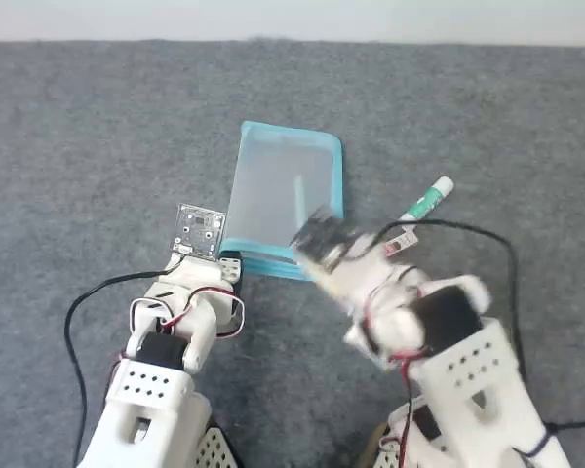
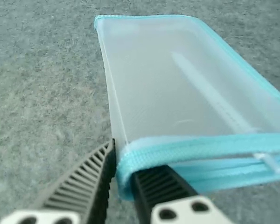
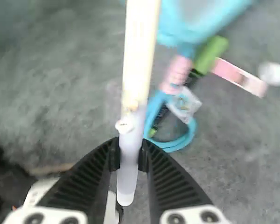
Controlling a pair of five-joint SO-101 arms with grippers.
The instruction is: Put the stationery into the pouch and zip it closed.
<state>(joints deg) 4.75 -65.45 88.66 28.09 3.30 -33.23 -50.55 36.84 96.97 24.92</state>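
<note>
The left hand (image 2: 123, 186) is clamped shut on the near corner of the pouch (image 2: 177, 84). Its two ribbed black fingers pinch the teal zip band (image 2: 200, 149) right at the corner seam. The right hand (image 3: 129, 161) is closed around the pale lower end of a slim cream and white pen (image 3: 139, 56). The pen stands straight out from between the fingers and points toward the pouch's teal edge. Whether the far end of the pen has entered the pouch's mouth cannot be told.

The pouch is a flat, translucent rectangle trimmed in teal, lying on the grey felt tabletop (image 1: 97, 136) between the two arms. Its zip edge is toward the arms. The small white end of a slim stick sits at the pouch's mouth, away from the pinched corner. Through the frosted side, the same slim stick (image 2: 210, 100) shows lying lengthwise inside.

In the high view, the right hand is over the pouch's other near corner. Just beyond it, a green and white marker (image 1: 427, 202) lies slanted on the tabletop, beside the pouch but outside it. Near the pen, the right wrist view shows a pink strip (image 3: 235, 74) and a teal loop (image 3: 175, 140) on the felt. A black cable (image 1: 75, 322) curves beside the left arm.
</note>
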